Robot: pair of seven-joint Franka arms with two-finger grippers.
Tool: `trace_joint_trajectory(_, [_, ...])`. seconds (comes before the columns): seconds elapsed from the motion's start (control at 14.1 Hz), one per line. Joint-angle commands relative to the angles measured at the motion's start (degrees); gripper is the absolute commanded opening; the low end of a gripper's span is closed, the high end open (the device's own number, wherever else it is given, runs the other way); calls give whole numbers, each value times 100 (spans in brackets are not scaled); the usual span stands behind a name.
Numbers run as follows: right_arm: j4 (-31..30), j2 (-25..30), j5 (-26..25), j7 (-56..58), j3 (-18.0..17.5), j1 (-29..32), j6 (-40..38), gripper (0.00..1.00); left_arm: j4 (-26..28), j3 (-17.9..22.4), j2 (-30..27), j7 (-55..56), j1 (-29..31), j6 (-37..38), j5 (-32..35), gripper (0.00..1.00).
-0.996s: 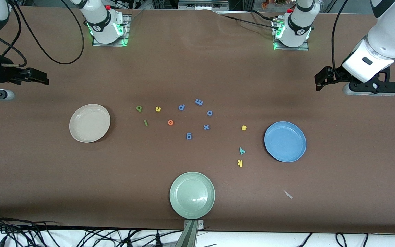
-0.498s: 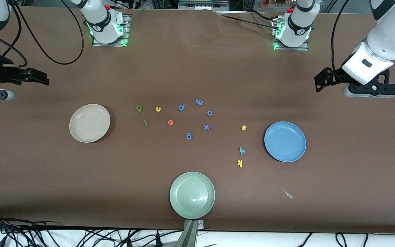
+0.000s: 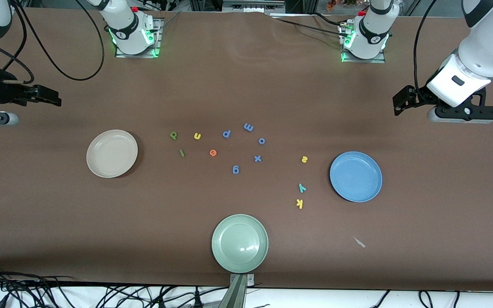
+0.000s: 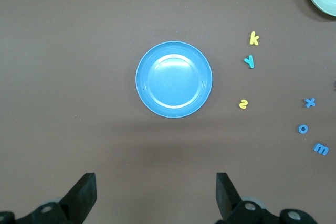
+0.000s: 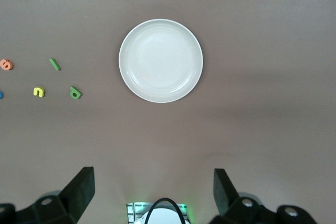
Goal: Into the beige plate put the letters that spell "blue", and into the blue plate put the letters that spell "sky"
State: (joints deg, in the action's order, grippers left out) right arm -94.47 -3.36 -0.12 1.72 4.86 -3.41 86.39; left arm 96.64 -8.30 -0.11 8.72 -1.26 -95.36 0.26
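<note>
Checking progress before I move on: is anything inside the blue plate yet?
No. The blue plate shows only its bare inside in the front and left wrist views. The yellow s, teal y and yellow k lie on the table beside it. Nothing covers the plate.

A brown, matte table covering fills nearly the whole front view, faintly creased, with soft shadow bands across it. Lighting even, from overhead. Along the near edge, a white strip of floor carries a tangle of black cables. A grey metal camera bracket is clamped at the near edge, mid-table. Small pale scrap on the covering.
</note>
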Motion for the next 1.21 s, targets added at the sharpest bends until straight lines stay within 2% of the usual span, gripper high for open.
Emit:
trace_joint_trajectory(0.0, [-28,37,-85,-66,-82,68,237,100,-180,-14,73,-37,20,149,115,100])
trace_joint_trajectory(1.14, [-28,37,-76,-66,-82,77,326,100,-268,-5,64,-72,38,246,106,100])
